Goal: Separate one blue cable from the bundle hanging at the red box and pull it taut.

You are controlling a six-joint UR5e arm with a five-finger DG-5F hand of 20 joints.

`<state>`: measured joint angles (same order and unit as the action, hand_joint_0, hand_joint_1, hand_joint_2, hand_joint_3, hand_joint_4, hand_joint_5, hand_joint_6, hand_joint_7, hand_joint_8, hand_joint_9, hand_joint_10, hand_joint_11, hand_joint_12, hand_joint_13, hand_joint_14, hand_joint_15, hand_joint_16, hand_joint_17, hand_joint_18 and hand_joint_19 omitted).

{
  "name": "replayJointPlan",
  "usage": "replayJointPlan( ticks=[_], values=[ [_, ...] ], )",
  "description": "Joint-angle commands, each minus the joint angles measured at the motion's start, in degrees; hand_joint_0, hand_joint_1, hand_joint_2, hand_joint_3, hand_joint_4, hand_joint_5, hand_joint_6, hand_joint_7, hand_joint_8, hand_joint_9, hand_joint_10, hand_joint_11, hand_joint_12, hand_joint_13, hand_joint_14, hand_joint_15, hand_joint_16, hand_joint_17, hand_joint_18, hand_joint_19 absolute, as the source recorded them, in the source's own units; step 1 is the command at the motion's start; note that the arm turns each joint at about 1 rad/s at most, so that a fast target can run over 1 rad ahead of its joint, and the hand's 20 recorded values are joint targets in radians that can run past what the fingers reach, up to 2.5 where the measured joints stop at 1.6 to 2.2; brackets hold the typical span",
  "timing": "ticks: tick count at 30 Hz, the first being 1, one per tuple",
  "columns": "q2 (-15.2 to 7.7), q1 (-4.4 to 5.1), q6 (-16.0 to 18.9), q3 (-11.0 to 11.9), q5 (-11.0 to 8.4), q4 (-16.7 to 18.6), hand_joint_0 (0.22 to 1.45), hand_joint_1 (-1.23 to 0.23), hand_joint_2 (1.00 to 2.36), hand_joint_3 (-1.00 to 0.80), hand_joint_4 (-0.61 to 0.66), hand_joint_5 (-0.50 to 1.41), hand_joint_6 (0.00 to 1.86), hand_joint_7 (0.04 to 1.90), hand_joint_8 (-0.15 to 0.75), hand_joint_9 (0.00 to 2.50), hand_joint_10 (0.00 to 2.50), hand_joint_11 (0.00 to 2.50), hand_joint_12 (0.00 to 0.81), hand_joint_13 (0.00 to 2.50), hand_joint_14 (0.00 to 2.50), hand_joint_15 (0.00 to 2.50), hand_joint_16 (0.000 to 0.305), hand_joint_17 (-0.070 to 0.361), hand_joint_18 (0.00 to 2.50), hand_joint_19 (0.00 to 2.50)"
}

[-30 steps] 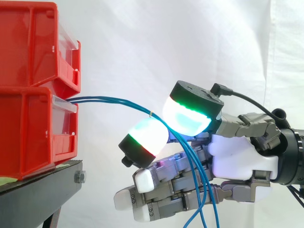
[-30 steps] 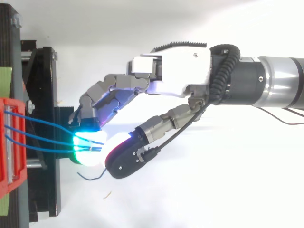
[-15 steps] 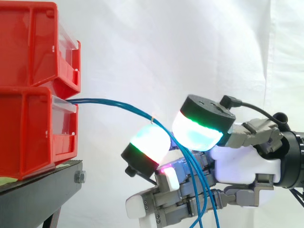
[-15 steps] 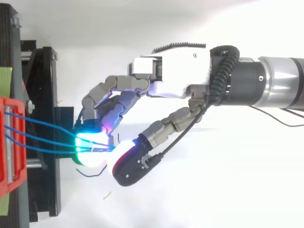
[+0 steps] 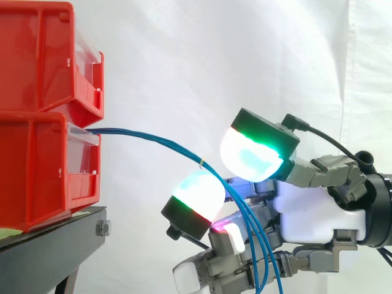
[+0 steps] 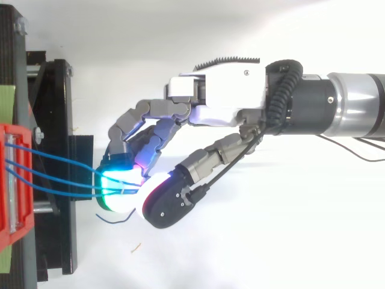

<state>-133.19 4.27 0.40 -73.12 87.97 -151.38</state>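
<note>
Several thin blue cables (image 5: 153,139) leave the front of the lower red bin (image 5: 37,165) and arc down to the right, tied together by a small band. They run between a glowing fingertip (image 5: 195,195) and the thumb pad (image 5: 250,154) of my hand (image 5: 312,211), then hang down past the palm. From above, the cables (image 6: 60,177) fan out from the red bin (image 6: 9,180) and meet over the cyan-green fingertip (image 6: 117,183). My hand (image 6: 222,96) has its fingers curled, with thumb and finger closed on the bundle.
A second red bin (image 5: 37,55) is stacked on the lower one. Both rest on a black stand (image 5: 55,245) at the left. A white curtain hangs behind. A loose dark cable end (image 6: 114,220) curls below the fingertips in the top view.
The hand has stayed nearly in place. Thumb and finger pads have closed together on the cables, and the tied point of the bundle has been pulled downward.
</note>
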Motion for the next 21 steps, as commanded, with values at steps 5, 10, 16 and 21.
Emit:
replayJointPlan(
  ticks=[5, 10, 16, 21],
  values=[
    [-0.05, -0.22, -0.05, 0.00, 0.27, 0.12, 0.61, -0.67, 1.01, -0.33, 0.10, -0.17, 0.84, 0.97, 0.304, 0.93, 0.02, 0.83, 0.291, 0.73, 0.01, 0.32, 0.023, 0.052, 0.51, 0.16],
    [-0.05, -0.05, -0.14, 0.00, 0.27, -0.23, 0.61, -0.76, 1.01, -0.23, 0.08, -0.18, 0.85, 1.01, 0.315, 0.93, 0.02, 0.85, 0.300, 0.74, 0.01, 0.32, 0.025, 0.055, 0.53, 0.15],
    [-0.05, -0.13, -0.05, 0.00, 0.27, -0.23, 0.63, -0.81, 1.01, -0.24, 0.08, -0.19, 0.87, 0.96, 0.307, 0.91, 0.02, 0.87, 0.298, 0.74, 0.01, 0.32, 0.024, 0.054, 0.53, 0.17],
    [-0.05, -0.31, -0.14, 0.00, 0.27, -0.23, 0.67, -0.87, 1.01, -0.28, 0.07, -0.19, 0.87, 0.98, 0.301, 0.91, 0.02, 0.86, 0.295, 0.74, 0.01, 0.32, 0.024, 0.053, 0.55, 0.18]
  ],
)
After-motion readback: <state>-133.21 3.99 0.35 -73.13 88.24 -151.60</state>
